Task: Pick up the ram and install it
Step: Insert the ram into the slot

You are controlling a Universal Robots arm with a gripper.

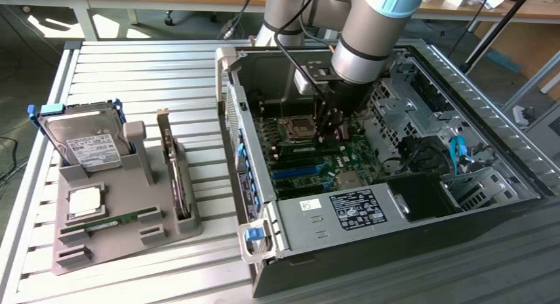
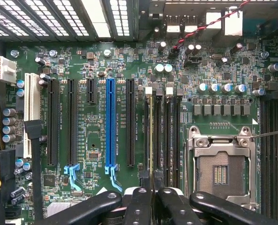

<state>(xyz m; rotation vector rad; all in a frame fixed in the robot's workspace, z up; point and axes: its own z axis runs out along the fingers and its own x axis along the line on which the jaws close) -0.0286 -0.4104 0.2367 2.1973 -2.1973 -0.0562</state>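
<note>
1. Gripper [image 2: 151, 193]: clenched on the ram [image 2: 151, 140], which is seen edge-on between the fingers.
2. Ram: held inside the computer case [image 1: 368, 258], aligned along the memory slots [image 2: 169, 140] beside the processor socket [image 2: 221, 164].

Bright daylight on slatted table [image 1: 131, 75], glare through vents [image 2: 94, 14], shadowed case interior [image 1: 262, 88]
</note>
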